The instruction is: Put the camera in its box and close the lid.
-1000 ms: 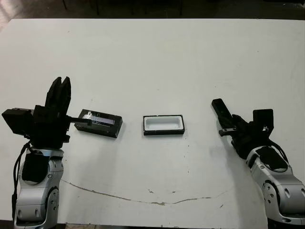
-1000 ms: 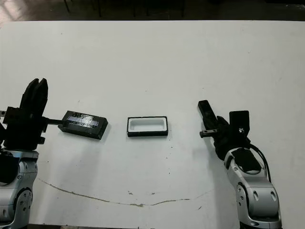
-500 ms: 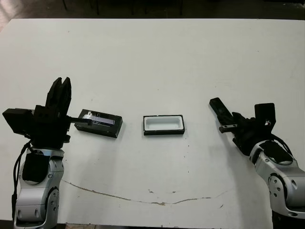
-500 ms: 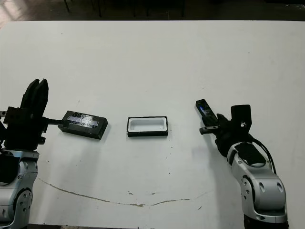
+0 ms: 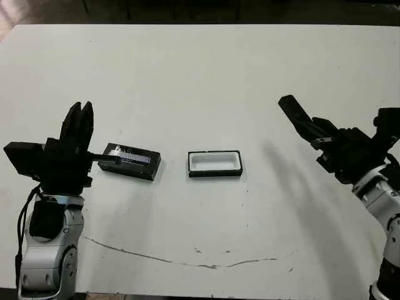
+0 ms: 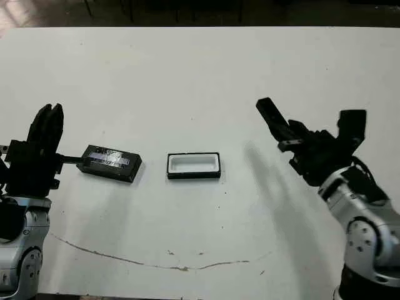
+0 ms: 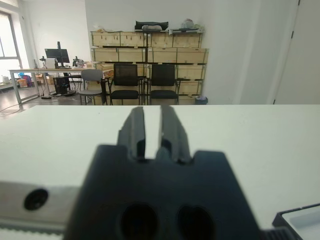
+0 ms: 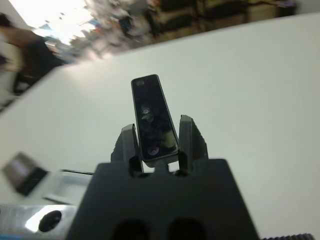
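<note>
Right pincer (image 8: 156,150) raised above the right part of the white tabletop (image 5: 206,75), clamped on the camera (image 5: 295,114). Camera gripped at its lower end between the two black fingers (image 8: 192,140), the rest sticking out past the fingertips, slanted up and toward the tabletop's middle. Dark glossy face of the camera turned to the wrist lens, carrying dim reflections. Long soft shadow on the tabletop beneath the raised arm, between the right pincer and the box (image 5: 214,163).

Box flat on the tabletop near the centre, open, white lining showing inside the black rim, well apart from the camera. Lid (image 5: 130,161) lying flat just left of the box, apart from it, its shiny greyish strip facing up, slightly skewed to the box.

Left pincer (image 5: 80,122) held about level at the left edge, beside the lid's left end, holding nothing. In the left wrist view, fingers (image 7: 136,131) nearly together with only a narrow slit between them, pointed across the bare tabletop toward a room with chairs (image 7: 125,82) and stacked crates (image 7: 150,47). Thin brownish crack (image 5: 181,261) running across the tabletop's near part.
</note>
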Controlling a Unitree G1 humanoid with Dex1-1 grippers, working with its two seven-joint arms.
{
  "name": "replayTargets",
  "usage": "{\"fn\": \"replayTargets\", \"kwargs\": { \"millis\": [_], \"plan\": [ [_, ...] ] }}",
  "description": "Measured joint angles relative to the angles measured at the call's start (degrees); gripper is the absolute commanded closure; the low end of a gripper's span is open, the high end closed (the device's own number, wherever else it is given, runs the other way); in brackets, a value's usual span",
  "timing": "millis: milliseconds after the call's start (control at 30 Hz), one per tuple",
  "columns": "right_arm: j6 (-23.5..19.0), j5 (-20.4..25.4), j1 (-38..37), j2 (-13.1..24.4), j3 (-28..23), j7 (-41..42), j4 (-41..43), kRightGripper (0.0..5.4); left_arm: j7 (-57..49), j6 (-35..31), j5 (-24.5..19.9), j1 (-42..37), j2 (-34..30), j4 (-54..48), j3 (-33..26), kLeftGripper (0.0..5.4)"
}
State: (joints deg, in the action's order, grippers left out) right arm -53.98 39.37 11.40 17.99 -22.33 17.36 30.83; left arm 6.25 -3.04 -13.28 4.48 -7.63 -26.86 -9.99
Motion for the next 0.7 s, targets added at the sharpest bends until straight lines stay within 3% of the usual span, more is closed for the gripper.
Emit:
{"fn": "replayTargets", "kwargs": {
  "millis": [167,300,533,700],
  "plan": [
    [0.4,3.0,2.1,3.8,0.7,3.5,-0.9,5.35,-0.1,-0.2,0.0,0.0,0.0,-0.2,0.0,5.4],
    [2.6,3.3,5.6,9.1,5.4,12.7,-6.2,5.35,-0.7,-1.1,0.1,0.1,0.0,-0.7,0.0,5.4],
    [12.0,-2.9,15.1,18.0,19.0,34.7,-19.7,5.36,-1.4,-2.4,0.2,0.3,0.1,-2.0,0.3,5.4],
    [17.3,-9.1,21.9,19.7,27.6,45.5,-28.5,5.36,-1.6,-2.5,0.2,0.5,0.4,-2.2,0.3,5.4]
  ]
}}
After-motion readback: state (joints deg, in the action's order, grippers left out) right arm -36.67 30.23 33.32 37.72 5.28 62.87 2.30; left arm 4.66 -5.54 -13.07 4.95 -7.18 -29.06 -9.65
